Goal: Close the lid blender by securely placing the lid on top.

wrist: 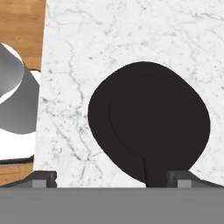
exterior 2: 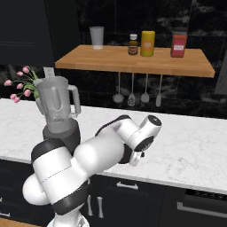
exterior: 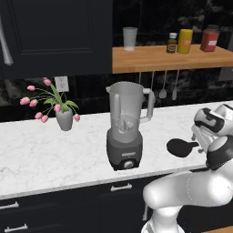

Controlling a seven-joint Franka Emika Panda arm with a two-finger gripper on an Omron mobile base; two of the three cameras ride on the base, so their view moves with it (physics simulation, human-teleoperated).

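Note:
The blender (exterior: 125,127) stands upright on the white marble counter (exterior: 45,154), its translucent grey jar open at the top, its handle to the right and a round knob on its dark base. It also appears at the left of the right base view, blender (exterior 2: 55,106). The flat black lid (exterior: 179,148) lies on the counter to the blender's right, tab pointing right. In the hand view the lid (wrist: 148,122) lies just below my gripper (wrist: 113,179), its tab between the two widely spaced fingertips (wrist: 41,179). My gripper (exterior: 200,142) hovers open at the tab, holding nothing.
A grey vase of pink tulips (exterior: 63,118) stands left of the blender. Above the counter, a wooden shelf (exterior: 168,57) carries a clear cup (exterior: 129,38) and jars (exterior: 185,41), with utensils (exterior: 162,86) hanging beneath. The counter's front edge runs just in front of the lid.

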